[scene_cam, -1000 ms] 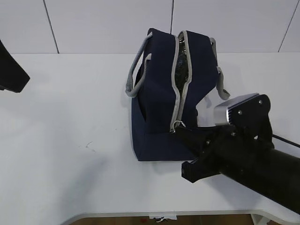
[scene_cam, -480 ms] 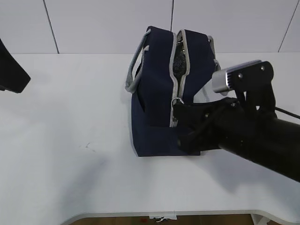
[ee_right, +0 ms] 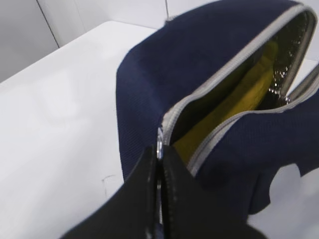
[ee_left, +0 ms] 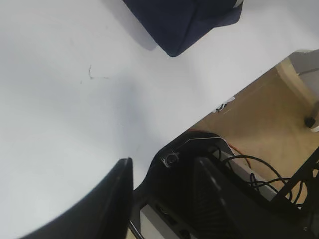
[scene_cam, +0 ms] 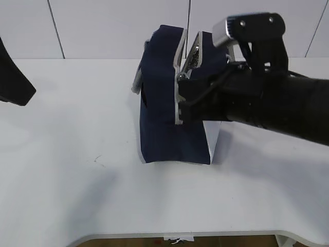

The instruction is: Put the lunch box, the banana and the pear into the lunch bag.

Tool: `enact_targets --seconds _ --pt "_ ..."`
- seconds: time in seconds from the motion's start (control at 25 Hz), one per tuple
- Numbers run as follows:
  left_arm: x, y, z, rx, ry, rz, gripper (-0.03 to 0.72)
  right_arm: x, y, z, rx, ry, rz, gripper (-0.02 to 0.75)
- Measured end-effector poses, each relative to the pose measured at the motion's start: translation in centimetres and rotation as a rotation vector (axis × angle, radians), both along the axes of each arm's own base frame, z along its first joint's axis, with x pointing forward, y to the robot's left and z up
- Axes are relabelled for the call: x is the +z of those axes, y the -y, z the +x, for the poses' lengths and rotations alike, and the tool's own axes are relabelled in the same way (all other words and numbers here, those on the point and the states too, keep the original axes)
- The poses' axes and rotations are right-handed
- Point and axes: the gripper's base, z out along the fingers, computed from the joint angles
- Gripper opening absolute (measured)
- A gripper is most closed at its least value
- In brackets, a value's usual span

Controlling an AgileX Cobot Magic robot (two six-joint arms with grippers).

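The navy-blue lunch bag (scene_cam: 159,121) stands on the white table (scene_cam: 77,185) at centre back. My right gripper (scene_cam: 181,82) is shut on the zipper's ring pull (ee_right: 159,143) at the bag's near end. In the right wrist view my right gripper (ee_right: 160,149) has its fingers pressed together, and beyond it the grey zipper gapes over the lunch bag (ee_right: 149,74). Something yellow (ee_right: 249,92) lies inside; banana or pear, I cannot tell. The lunch box is hidden. My left gripper (ee_left: 164,186) hangs open over the table's front edge, holding nothing.
The left arm (scene_cam: 13,85) shows only as a dark shape at the far left edge. A corner of the bag (ee_left: 184,22) reaches into the left wrist view. A faint scratch (scene_cam: 97,160) marks the table. Cables and the robot base (ee_left: 259,189) lie below the table's edge.
My right gripper has risen and moved back and leftwards with the ring pull. The bag has shifted left and now stands taller. The left arm has stayed put.
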Motion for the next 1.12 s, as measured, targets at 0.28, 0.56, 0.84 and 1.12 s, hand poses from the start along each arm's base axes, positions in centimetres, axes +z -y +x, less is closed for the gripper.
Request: enact_targets --seconds 0.28,0.56,0.84,1.12 --pt "-1.9 0.6 1.8 -0.062 0.035 0.025 0.307 4.3 -1.0 1.6 -0.012 -0.013 -0.007 0.001" --pt "-5.7 2.2 4.2 -0.066 0.069 -0.06 0.312 5.7 -1.2 1.9 -0.021 -0.064 -0.027 0.001" --pt "-7.9 4.3 6.8 -0.113 0.107 -0.192 0.406 7.3 -1.4 2.1 -0.035 -0.109 0.007 0.001" --pt "-10.4 6.6 8.0 -0.168 0.085 -0.254 0.422 7.3 -1.4 2.0 -0.037 -0.14 -0.001 0.001"
